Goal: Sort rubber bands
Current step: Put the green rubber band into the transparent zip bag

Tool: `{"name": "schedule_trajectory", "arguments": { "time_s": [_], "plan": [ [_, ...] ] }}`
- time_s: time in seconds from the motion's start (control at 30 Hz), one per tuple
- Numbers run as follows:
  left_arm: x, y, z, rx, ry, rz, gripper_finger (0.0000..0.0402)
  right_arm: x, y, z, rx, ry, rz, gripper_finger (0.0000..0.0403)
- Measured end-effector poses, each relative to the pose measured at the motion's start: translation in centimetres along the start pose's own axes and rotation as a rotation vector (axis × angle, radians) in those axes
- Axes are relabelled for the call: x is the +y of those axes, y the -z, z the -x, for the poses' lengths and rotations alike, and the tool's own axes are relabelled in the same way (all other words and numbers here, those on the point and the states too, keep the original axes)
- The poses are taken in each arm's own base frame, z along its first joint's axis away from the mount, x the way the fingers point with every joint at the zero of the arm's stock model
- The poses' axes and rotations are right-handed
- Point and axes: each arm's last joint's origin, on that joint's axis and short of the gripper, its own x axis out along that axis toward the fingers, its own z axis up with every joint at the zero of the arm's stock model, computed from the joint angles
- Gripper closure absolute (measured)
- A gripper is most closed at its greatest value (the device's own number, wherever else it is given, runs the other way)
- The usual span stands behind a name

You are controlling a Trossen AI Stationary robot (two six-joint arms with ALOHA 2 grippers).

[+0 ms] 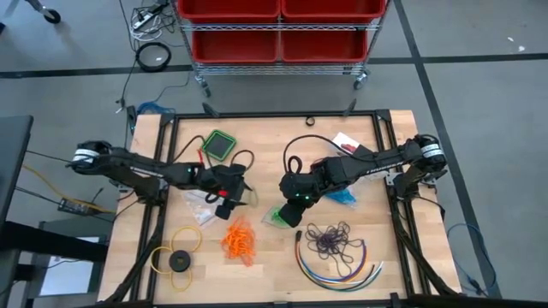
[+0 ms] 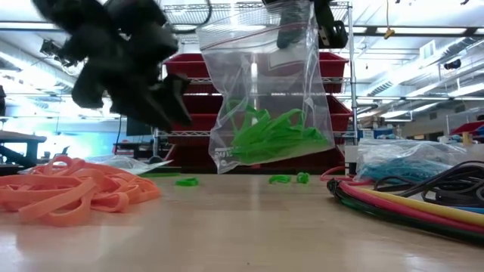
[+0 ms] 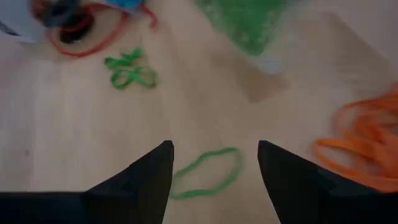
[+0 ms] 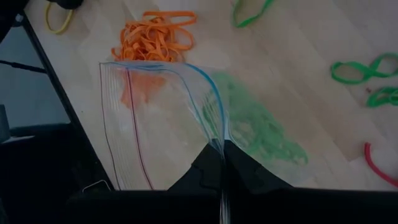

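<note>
Above the desk [image 1: 257,274] middle, the right end effector [image 4: 222,163] is clamped on the rim of a clear bag [image 2: 265,91], hanging it so its green rubber bands [image 2: 276,136] stay inside, while the left end effector [image 3: 214,168], fingers spread, straddles a loose green band [image 3: 205,173], apparently its next pick.

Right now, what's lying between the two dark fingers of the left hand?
A single green rubber band lies flat on the bare wooden table, in the gap of the open left hand. The left wrist view shows it.
</note>
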Motion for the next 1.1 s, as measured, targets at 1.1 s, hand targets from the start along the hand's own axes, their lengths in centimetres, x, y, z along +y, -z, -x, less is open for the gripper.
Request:
{"name": "schedule_trajectory", "arguments": {
  "time_s": [1.1],
  "plan": [
    [2.2, 7.3, -6.4, -0.007, 0.039, 0.260, 0.0249, 0.1, -0.2, 0.0, -0.022, -0.016, 0.030, 0.0403]
  ]
}}
